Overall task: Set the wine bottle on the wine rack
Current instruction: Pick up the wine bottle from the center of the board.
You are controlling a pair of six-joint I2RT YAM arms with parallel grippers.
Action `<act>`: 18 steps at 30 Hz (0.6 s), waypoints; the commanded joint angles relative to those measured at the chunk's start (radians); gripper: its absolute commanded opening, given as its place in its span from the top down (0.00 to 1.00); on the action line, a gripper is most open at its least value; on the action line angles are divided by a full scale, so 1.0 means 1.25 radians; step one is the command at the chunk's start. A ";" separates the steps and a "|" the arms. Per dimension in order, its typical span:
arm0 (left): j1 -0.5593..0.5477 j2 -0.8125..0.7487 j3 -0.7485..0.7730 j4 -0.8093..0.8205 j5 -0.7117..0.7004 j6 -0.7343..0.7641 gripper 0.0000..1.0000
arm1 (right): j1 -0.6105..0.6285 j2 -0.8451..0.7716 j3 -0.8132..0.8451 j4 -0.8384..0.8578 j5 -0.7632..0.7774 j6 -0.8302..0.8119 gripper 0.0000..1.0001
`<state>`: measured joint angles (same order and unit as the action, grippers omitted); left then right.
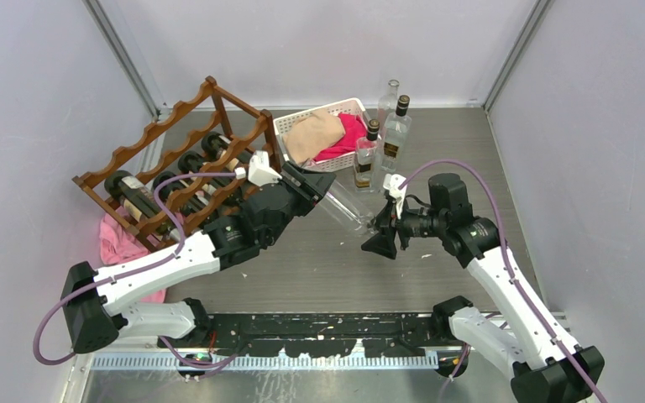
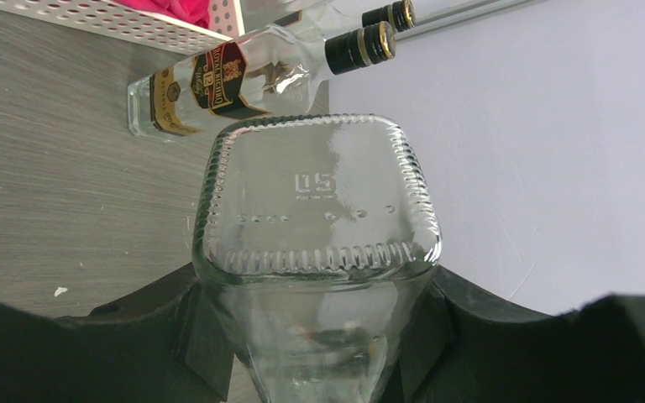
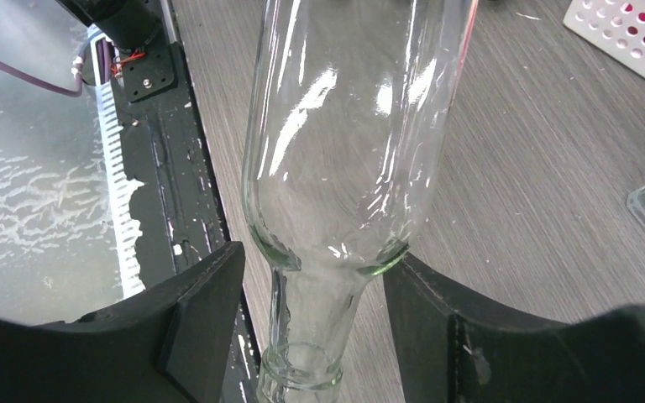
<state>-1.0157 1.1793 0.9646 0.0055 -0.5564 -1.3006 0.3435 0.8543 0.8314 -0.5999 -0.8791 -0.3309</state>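
Left wrist view: left gripper (image 2: 319,327) pinches the clear wine bottle (image 2: 315,201) near its base; both pads press the glass, square embossed bottom facing the lens.

Right wrist view: right gripper (image 3: 311,319) straddles the neck just under the shoulder. Its fingers (image 3: 206,311) sit close on either side; they are still closing, so it does not grip yet.

Top view: bottle spans between the two grippers over the middle of the table (image 1: 319,269), base end left, neck end right, apart from the wine rack (image 1: 153,130).

Rack stands at the far-left corner with dark bottles (image 1: 138,197) lying in it. White basket (image 1: 336,107) at the far edge, labelled bottles (image 1: 368,155) upright just beside it.
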 commanded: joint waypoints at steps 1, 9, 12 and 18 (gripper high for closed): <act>0.003 -0.018 0.035 0.104 -0.016 -0.012 1.00 | 0.018 0.001 0.000 0.048 0.037 0.036 0.35; 0.005 -0.013 0.030 0.095 -0.022 -0.023 1.00 | 0.019 -0.014 0.025 0.049 0.086 0.092 0.91; 0.009 -0.014 0.013 0.094 -0.020 -0.039 0.94 | 0.020 -0.050 0.034 0.081 0.128 0.123 0.99; 0.018 -0.022 -0.010 0.086 -0.016 -0.074 0.58 | 0.019 -0.108 0.021 0.170 0.150 0.196 0.99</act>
<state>-1.0016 1.1801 0.9592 0.0425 -0.5560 -1.3609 0.3656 0.7654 0.8261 -0.5522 -0.7292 -0.1658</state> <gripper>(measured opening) 0.583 0.423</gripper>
